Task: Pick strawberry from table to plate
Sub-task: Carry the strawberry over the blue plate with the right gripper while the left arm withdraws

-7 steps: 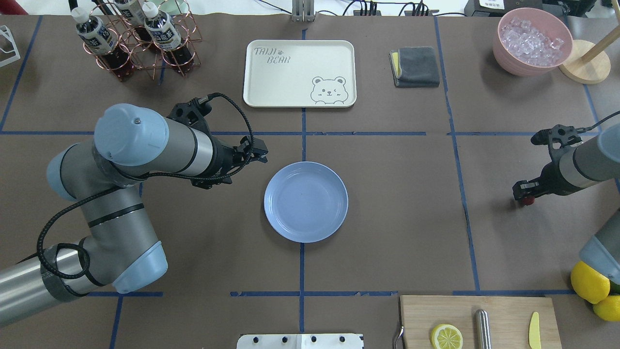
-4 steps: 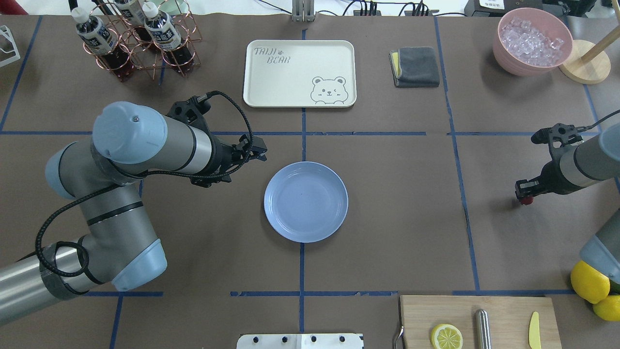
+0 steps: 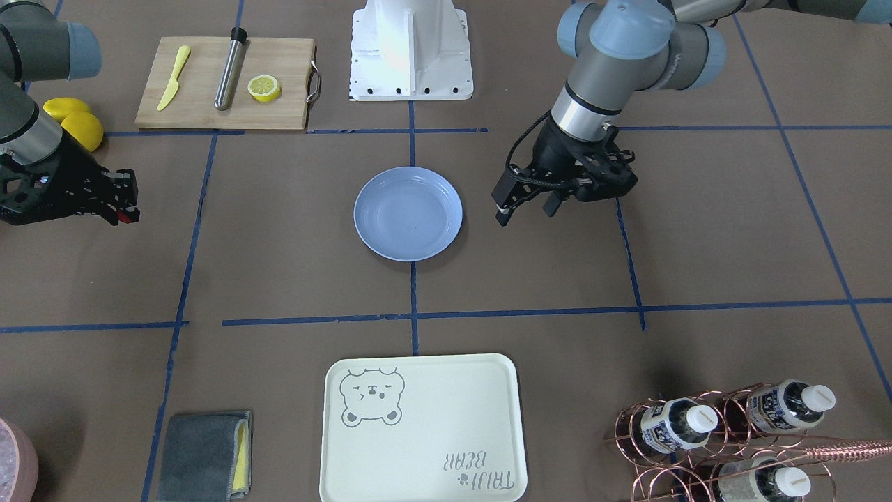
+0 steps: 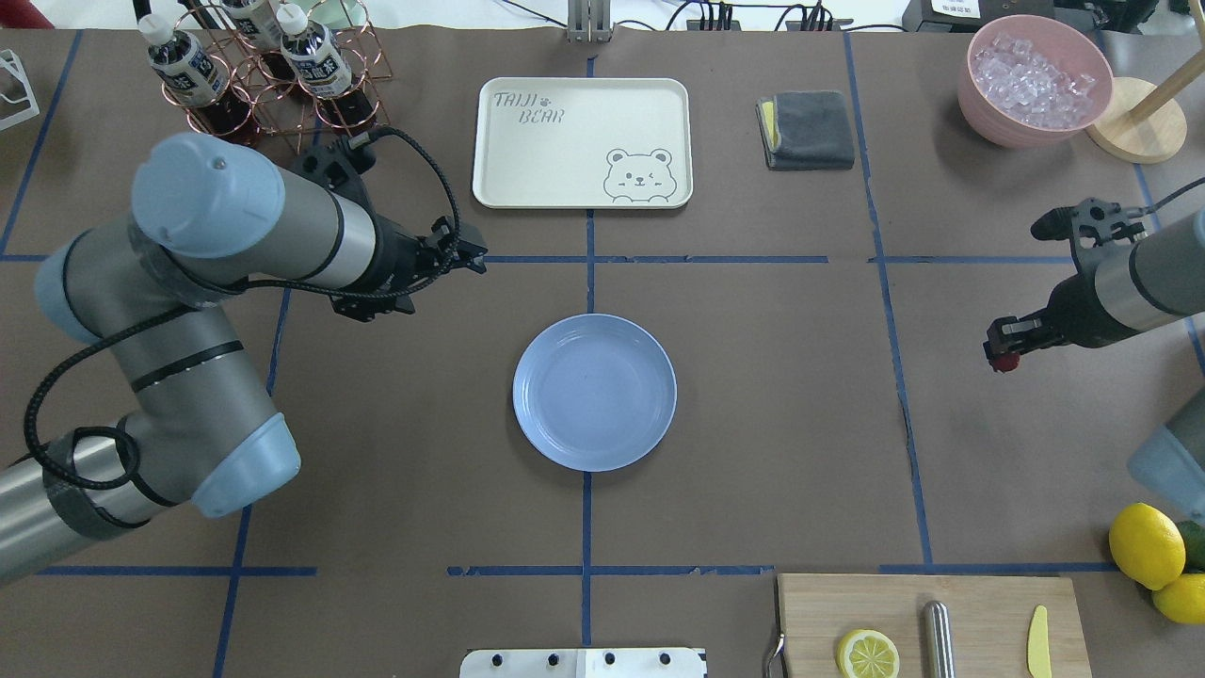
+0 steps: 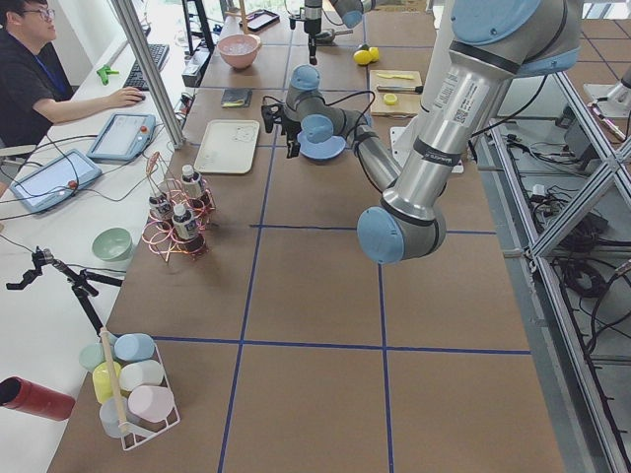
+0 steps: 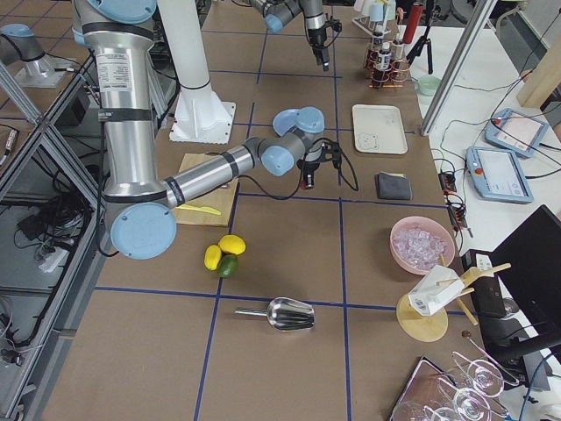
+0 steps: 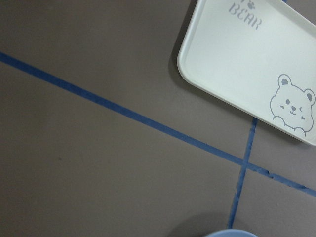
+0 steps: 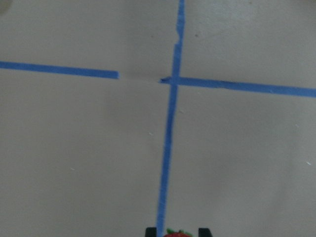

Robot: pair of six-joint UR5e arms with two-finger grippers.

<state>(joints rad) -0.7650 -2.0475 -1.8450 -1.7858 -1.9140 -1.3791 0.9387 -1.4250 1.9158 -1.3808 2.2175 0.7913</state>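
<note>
My right gripper (image 4: 1000,352) hangs over the right side of the table (image 4: 781,395), shut on the strawberry (image 4: 1005,362), a tiny dark-red berry. The right wrist view shows the strawberry (image 8: 175,233) between two dark fingertips at the bottom edge, below a blue tape cross. The light-blue plate (image 4: 594,392) lies bare at the table's centre, well to the left of that gripper. In the front-facing view my left gripper (image 3: 526,209) stands open and holds nothing, beside the plate (image 3: 408,213). In the overhead view the left gripper (image 4: 469,256) is up and left of the plate.
A cream bear-print tray (image 4: 582,141) lies beyond the plate, with a grey cloth (image 4: 808,129) and a pink bowl of ice (image 4: 1034,80) to its right. A copper bottle rack (image 4: 264,85) stands far left. Near right are a cutting board (image 4: 927,626) and lemons (image 4: 1147,546).
My right gripper has moved a little up and left in the overhead view, carrying the strawberry. The left arm has swung away from the plate toward the far left.
</note>
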